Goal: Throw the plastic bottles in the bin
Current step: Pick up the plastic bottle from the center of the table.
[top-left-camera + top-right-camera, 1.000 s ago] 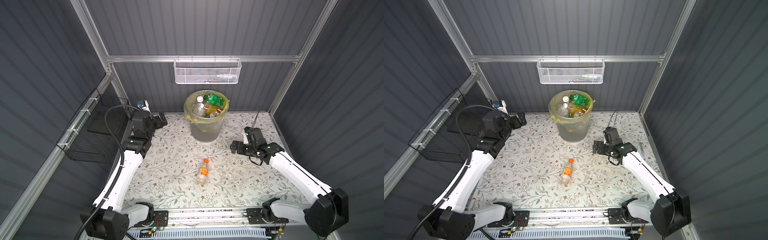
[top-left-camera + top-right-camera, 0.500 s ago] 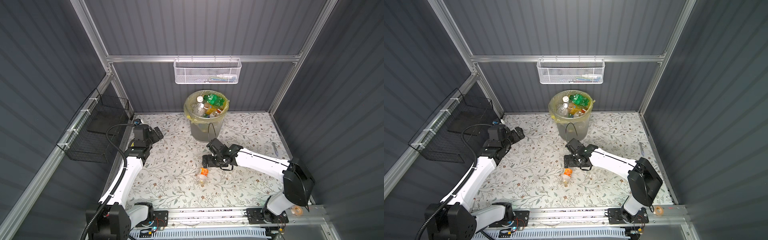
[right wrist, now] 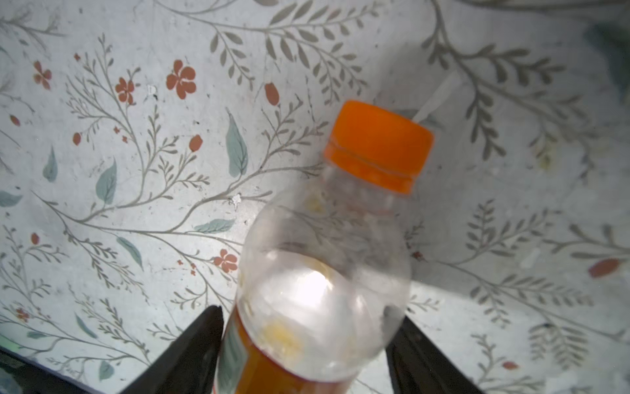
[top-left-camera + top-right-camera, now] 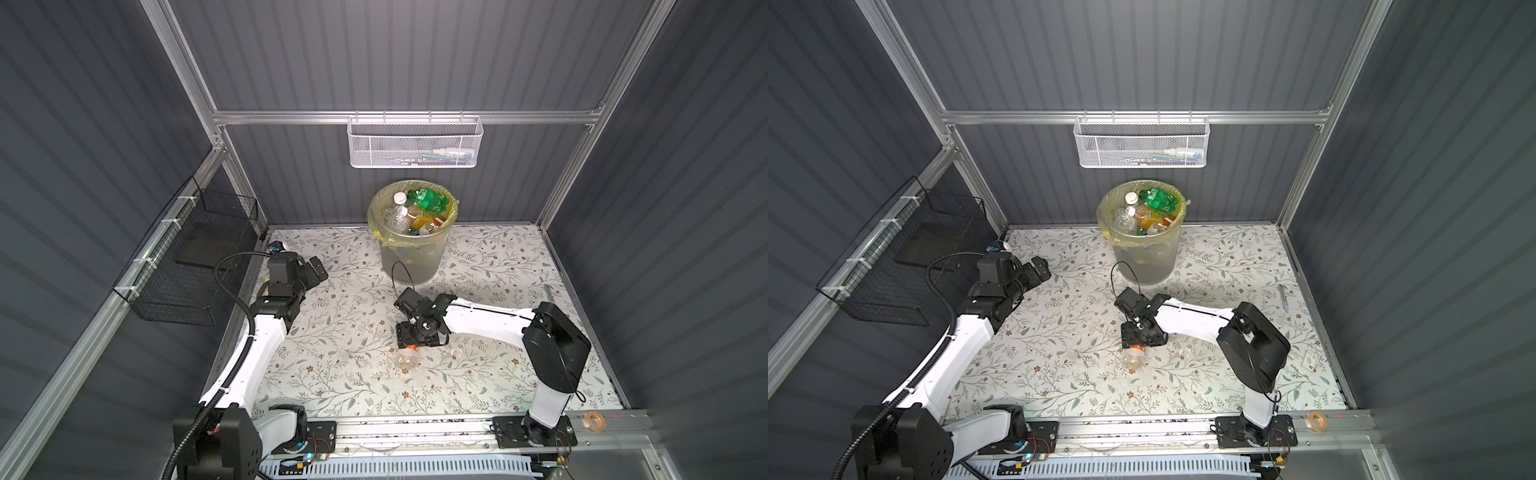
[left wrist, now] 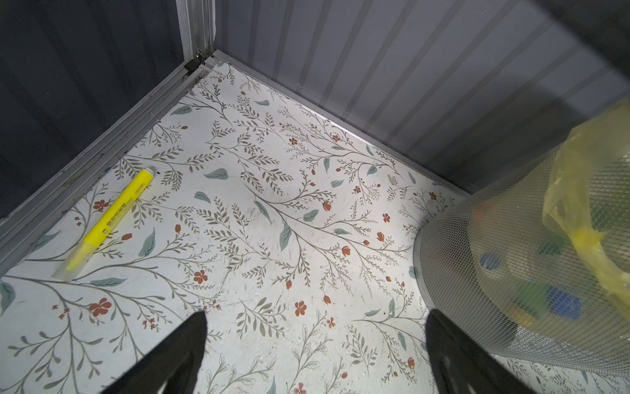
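floral tabletop: bin back, bottle centre | grey ribbed walls | aluminium frame

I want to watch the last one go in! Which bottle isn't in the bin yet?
The clear bottle with the orange cap: it's on the table, inside the right claw, while the others are piled in the bin.

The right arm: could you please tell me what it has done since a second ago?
It swung inward to the middle; the right gripper now straddles the orange-capped bottle, grip unconfirmed. The left gripper drew back slightly from the corner, open. The bottle and the bin stayed put.
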`<state>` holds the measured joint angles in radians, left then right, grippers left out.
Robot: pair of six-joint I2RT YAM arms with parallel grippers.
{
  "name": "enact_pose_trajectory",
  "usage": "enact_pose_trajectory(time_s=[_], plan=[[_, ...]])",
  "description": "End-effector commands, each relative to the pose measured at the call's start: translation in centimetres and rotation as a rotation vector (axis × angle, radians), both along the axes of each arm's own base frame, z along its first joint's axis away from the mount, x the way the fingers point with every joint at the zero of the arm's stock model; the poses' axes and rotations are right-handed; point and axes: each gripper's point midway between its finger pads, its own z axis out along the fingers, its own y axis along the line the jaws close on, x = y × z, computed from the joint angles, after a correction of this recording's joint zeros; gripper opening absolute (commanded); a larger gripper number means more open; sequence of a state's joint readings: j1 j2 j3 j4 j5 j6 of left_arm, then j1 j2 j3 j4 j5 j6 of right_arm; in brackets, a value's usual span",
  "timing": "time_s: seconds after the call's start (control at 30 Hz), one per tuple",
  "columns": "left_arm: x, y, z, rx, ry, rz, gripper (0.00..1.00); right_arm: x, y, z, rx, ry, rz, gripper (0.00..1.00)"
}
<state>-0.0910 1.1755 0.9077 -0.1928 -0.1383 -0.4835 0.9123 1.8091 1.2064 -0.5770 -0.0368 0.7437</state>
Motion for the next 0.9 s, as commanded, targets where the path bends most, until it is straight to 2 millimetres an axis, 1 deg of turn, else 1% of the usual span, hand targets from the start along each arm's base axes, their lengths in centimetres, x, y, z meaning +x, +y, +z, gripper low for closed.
enact_pose_trajectory(time_s=[0.0, 0.1, 0.2, 0.33, 0.4, 0.5, 0.6, 0.67, 0.73, 0.77, 0.8, 0.83, 0.87], plan=[[0.2, -0.2, -0.1, -0.026, -0.005, -0.012, 1.0, 0.0, -0.5, 0.2, -0.021, -0.009, -0.008, 0.69], [0.4, -0.5, -0.3, -0.034, 0.003, -0.023, 1.0, 0.0, -0.7, 0.6, -0.004, -0.016, -0.019, 0.64], [0.5, -0.6, -0.4, -0.033, 0.006, -0.03, 1.0, 0.5, -1.3, 2.0, 0.046, -0.041, -0.047, 0.59], [0.7, -1.1, -0.5, -0.025, 0.007, -0.069, 1.0, 1.8, -2.9, 5.0, 0.104, -0.111, -0.077, 0.54], [0.6, -1.3, -0.5, -0.023, 0.009, -0.085, 1.0, 2.5, -3.9, 6.5, 0.116, -0.152, -0.09, 0.53], [0.5, -1.5, 0.1, -0.015, -0.009, -0.105, 1.0, 3.8, -5.8, 9.9, 0.142, -0.256, -0.116, 0.53], [0.4, -2.2, 0.8, -0.011, -0.034, -0.153, 1.0, 5.3, -8.2, 14.7, 0.188, -0.407, -0.156, 0.52], [0.4, -2.9, 1.1, -0.017, -0.048, -0.194, 1.0, 6.2, -10.1, 19.0, 0.218, -0.562, -0.179, 0.53], [0.4, -3.2, 1.2, -0.023, -0.056, -0.214, 1.0, 6.7, -11.7, 23.0, 0.228, -0.728, -0.167, 0.56], [0.4, -3.3, 1.3, -0.029, -0.061, -0.218, 1.0, 6.8, -13.0, 25.4, 0.207, -0.836, -0.166, 0.57], [0.4, -3.4, 1.2, -0.036, -0.063, -0.221, 1.0, 6.7, -14.0, 26.9, 0.172, -0.913, -0.151, 0.58], [0.4, -3.6, 1.2, -0.045, -0.071, -0.225, 1.0, 6.9, -14.9, 29.3, 0.158, -1.018, -0.16, 0.59], [0.3, -3.8, 1.4, -0.053, -0.08, -0.237, 1.0, 6.6, -16.0, 31.3, 0.135, -1.105, -0.161, 0.59]])
